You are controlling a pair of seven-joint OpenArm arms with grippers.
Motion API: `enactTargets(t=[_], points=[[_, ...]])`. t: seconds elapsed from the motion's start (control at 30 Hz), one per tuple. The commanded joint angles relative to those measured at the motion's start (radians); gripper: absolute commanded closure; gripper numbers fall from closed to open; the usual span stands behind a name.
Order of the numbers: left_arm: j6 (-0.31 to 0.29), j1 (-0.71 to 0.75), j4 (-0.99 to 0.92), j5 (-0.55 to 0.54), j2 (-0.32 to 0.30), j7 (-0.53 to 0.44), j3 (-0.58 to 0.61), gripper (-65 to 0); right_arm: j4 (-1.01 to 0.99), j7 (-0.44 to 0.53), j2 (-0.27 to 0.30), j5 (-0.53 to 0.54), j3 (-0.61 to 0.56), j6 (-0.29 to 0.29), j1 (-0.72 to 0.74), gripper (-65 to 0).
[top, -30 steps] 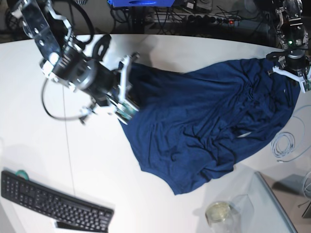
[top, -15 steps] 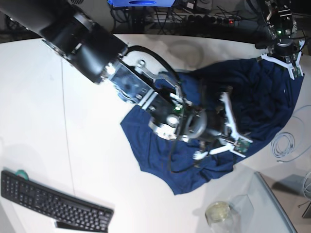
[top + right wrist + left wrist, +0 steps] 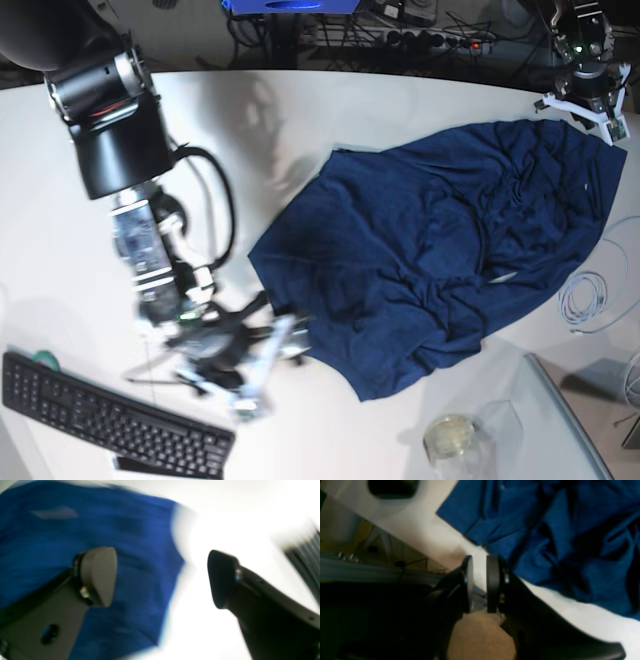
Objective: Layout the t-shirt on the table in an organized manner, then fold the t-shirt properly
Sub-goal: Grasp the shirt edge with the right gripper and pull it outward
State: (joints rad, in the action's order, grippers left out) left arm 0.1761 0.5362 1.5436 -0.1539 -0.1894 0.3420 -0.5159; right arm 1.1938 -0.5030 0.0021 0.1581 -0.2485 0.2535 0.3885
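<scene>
The navy t-shirt [image 3: 440, 260] lies crumpled on the right half of the white table [image 3: 80, 260]. My right gripper [image 3: 272, 362] is blurred, low over the table at the shirt's front-left hem. In the right wrist view it [image 3: 162, 577] is wide open and empty, one finger over the shirt [image 3: 125, 530], the other over bare table [image 3: 212, 525]. My left gripper [image 3: 585, 112] is at the table's far right edge, just beyond the shirt's corner. In the left wrist view it [image 3: 480, 580] is almost closed on nothing, with the shirt [image 3: 570, 530] to its right.
A black keyboard [image 3: 110, 420] lies at the front left, with a small green object [image 3: 42, 357] beside it. A glass jar [image 3: 450, 437] and a clear panel [image 3: 560, 420] stand at the front right. A white cable coil [image 3: 585, 295] lies at the right edge.
My right arm swung off the middle of the shirt to its front-left hem. The shirt's left side has drawn inward. My left gripper moved to the far edge, off the shirt.
</scene>
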Motion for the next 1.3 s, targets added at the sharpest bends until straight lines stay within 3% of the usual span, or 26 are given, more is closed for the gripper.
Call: enactTargets(t=[0.0, 0.1, 0.2, 0.43, 0.53, 0.63, 0.8, 0.9, 1.07, 1.17, 1.27], points=[[0.007, 0.008, 0.018, 0.006, -0.002, -0.017, -0.016, -8.7, -0.038, 0.017, -0.021, 0.027, 0.051, 0.030, 0.031, -48.2], [0.007, 0.006, 0.022, -0.002, 0.003, -0.017, -0.016, -8.7, -0.228, 0.028, -0.023, 0.028, 0.145, 0.037, 0.094, -49.7], [0.007, 0.006, 0.022, -0.002, 0.005, -0.019, -0.017, -8.7, -0.383, 0.100, -0.053, 0.028, 0.159, 0.089, 0.145, -50.0], [0.007, 0.009, 0.070, -0.002, 0.032, -0.019, -0.048, -8.7, -0.763, 0.246, -0.123, 0.028, 0.154, 0.091, 0.258, -49.8], [0.007, 0.012, 0.070, -0.002, 0.038, -0.019, -0.072, -8.7, -0.836, 0.323, -0.138, 0.022, 0.150, 0.088, 0.261, -49.7], [0.007, 0.014, 0.064, -0.002, 0.038, -0.019, -0.074, -8.7, -0.892, 0.378, -0.141, 0.022, 0.136, 0.048, 0.263, -49.7], [0.007, 0.015, 0.061, -0.002, 0.038, -0.019, -0.092, -8.7, -0.905, 0.393, -0.142, 0.027, 0.015, 0.045, 0.235, -49.4], [0.006, 0.014, 0.061, -0.002, 0.038, -0.019, -0.092, -8.7, -0.905, 0.395, -0.147, 0.027, 0.008, 0.045, 0.231, -40.1], [0.006, 0.009, 0.062, -0.002, 0.037, -0.019, -0.092, -8.7, -0.900, 0.395, -0.147, 0.028, 0.011, 0.045, 0.231, -6.6], [0.006, 0.008, 0.062, -0.002, 0.035, -0.019, -0.089, -8.7, -0.845, 0.389, -0.139, 0.028, 0.011, 0.045, 0.229, -5.1], [0.006, 0.006, 0.064, -0.002, 0.035, -0.019, -0.083, -8.7, -0.796, 0.375, -0.090, 0.028, 0.013, 0.045, 0.209, -4.8]])
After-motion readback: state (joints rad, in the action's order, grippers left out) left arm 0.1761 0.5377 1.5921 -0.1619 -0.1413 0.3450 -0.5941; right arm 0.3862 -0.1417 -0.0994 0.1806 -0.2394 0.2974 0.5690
